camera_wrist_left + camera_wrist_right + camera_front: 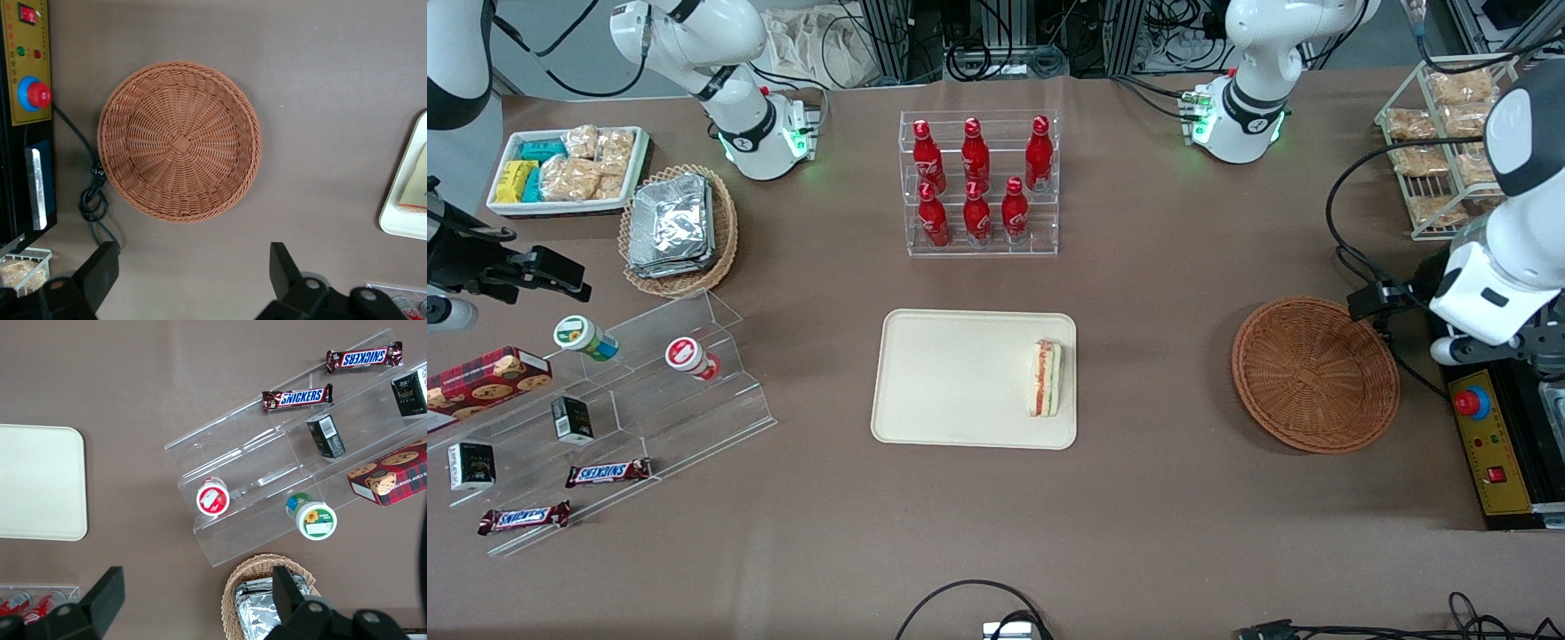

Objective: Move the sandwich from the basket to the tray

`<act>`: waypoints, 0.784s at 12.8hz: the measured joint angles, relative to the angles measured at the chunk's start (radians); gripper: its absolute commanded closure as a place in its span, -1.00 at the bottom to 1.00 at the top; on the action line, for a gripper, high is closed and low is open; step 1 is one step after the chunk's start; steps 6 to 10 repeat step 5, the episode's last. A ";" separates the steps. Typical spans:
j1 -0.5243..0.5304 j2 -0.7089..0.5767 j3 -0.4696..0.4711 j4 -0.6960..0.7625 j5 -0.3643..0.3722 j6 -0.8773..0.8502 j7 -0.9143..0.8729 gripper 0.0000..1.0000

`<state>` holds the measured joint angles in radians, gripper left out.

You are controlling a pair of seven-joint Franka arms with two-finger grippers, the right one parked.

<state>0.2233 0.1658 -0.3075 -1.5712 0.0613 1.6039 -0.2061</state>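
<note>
The gripper [193,283] hangs high up in the air with its two fingers [285,265] spread wide and nothing between them. Right below it sits the round brown basket [179,140], with nothing in it. Farther off, toward the parked arm's end, lies the cream tray [960,378]. The sandwich [1047,378] rests on the tray, at the edge closest to the basket.

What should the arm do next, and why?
Probably just pull back and rest. The sandwich already lies on the tray, the basket holds nothing, and the gripper hangs open above the basket.
</note>
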 measured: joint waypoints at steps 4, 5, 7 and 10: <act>-0.001 0.056 -0.004 0.076 0.000 -0.004 -0.001 -1.00; 0.000 0.064 -0.002 0.092 0.000 -0.008 -0.001 -1.00; 0.000 0.064 -0.002 0.092 0.000 -0.008 -0.001 -1.00; 0.000 0.064 -0.002 0.092 0.000 -0.008 -0.001 -1.00</act>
